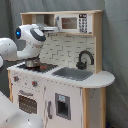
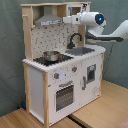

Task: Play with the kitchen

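Kitchen (image 2: 62, 75) stands upright on a wooden desk (image 2: 105, 107), arm raised at its upper shelf.

Second exterior view, near to far: oven door (image 2: 64, 95) and knobs (image 2: 56, 76) in front; metal pot (image 2: 50, 55) on the stove; sink (image 2: 82, 50) and black faucet (image 2: 75, 39) behind; grey hood (image 2: 48, 21) above. White arm (image 2: 92, 20) reaches toward the hood level; claw state: cannot tell.

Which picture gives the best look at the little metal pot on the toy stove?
The second exterior view: there the pot sits in plain sight on the stove, rim and side visible. In the first exterior view the pot lies partly behind the robot arm, so less shows.
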